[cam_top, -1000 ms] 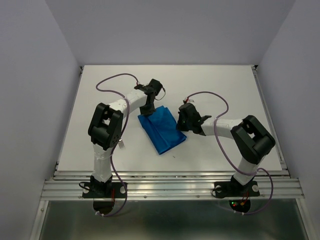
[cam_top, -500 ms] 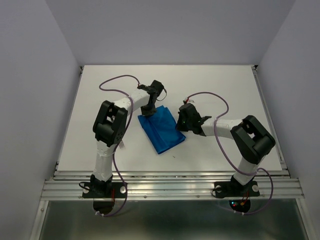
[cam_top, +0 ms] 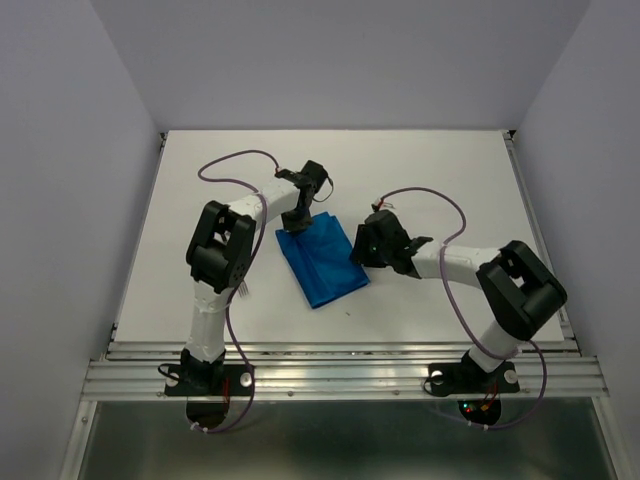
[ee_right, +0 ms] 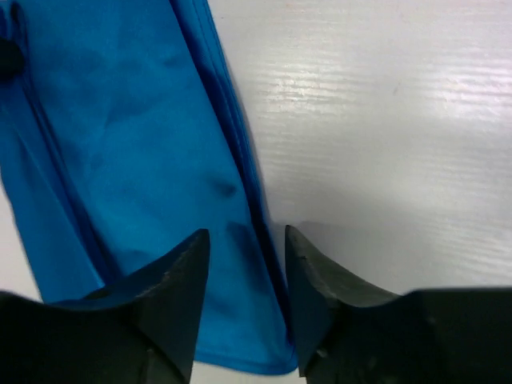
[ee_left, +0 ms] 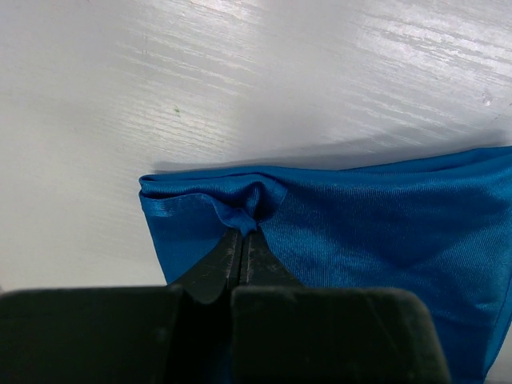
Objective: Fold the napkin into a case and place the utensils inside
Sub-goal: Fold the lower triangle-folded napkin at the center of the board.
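Right claw jaws now apart

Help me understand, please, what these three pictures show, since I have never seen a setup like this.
These are two robot arms bolted at the near edge of a white table, each ending in a two-finger gripper. The wide picture comes from a fixed camera above and behind them. The other two come from cameras on the wrists, each looking past its own arm's fingers. On the table lies a blue napkin, folded into a rough oblong. The left gripper is shut, pinching a corner of the cloth. The right gripper is open, with its fingers either side of the napkin's edge, and holds nothing. Beside the left arm, what looks like a fork peeks out. No knife is visible.
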`<action>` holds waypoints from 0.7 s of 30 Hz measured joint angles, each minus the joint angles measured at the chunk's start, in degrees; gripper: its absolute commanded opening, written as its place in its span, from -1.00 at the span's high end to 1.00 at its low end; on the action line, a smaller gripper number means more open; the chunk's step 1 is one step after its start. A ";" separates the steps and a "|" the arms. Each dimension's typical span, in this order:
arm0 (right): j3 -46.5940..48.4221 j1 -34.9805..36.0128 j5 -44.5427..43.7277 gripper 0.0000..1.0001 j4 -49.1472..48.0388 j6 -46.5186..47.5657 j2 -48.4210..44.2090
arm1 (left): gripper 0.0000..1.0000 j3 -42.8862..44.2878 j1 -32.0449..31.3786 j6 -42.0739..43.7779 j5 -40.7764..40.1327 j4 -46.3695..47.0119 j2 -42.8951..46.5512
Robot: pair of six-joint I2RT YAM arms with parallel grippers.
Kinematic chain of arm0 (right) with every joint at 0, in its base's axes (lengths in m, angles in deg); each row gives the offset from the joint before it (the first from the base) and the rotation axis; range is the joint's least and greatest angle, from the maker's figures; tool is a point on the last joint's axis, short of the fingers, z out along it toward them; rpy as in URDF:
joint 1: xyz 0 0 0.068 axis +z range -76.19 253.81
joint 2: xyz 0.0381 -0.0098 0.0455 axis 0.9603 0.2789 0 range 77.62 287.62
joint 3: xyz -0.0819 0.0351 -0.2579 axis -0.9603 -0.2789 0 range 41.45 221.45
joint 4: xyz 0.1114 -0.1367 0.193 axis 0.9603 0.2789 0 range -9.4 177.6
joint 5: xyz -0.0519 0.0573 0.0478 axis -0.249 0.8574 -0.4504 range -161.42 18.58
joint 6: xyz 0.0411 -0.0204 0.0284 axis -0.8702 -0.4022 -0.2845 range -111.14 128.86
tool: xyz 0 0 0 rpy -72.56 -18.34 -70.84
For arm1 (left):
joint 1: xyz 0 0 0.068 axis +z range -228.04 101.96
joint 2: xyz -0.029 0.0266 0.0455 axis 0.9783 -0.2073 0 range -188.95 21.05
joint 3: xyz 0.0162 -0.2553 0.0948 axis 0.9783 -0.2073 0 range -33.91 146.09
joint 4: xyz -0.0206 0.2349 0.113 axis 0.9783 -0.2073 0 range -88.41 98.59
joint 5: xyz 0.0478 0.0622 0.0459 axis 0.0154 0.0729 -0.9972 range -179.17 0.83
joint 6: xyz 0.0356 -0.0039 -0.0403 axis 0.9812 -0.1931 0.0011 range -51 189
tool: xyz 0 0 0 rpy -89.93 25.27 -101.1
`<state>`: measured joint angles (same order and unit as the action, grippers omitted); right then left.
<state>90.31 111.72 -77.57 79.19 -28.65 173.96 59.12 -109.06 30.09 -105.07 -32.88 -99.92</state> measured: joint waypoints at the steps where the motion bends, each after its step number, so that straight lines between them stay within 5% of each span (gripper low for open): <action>1: -0.61 0.07 -0.02 -0.09 0.68 0.00 -1.40 | 1.00 0.00 0.00 0.00 0.00 0.04 0.00; 7: -1.46 2.75 -1.57 -0.12 3.23 -0.76 -10.54 | 1.00 -0.02 0.00 0.00 0.00 0.04 -0.02; 11: -1.27 8.52 -2.75 0.10 3.43 -1.42 -13.55 | 1.00 -0.04 0.00 0.00 -0.02 0.09 -0.02; 21: 3.54 18.88 2.08 0.47 -0.85 -0.55 -2.56 | 1.00 -0.33 0.00 -0.02 -0.17 0.39 -0.02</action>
<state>93.85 130.60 -75.49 78.33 -29.20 171.40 58.79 -109.06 30.06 -105.25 -32.49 -99.94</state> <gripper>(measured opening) 0.297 0.026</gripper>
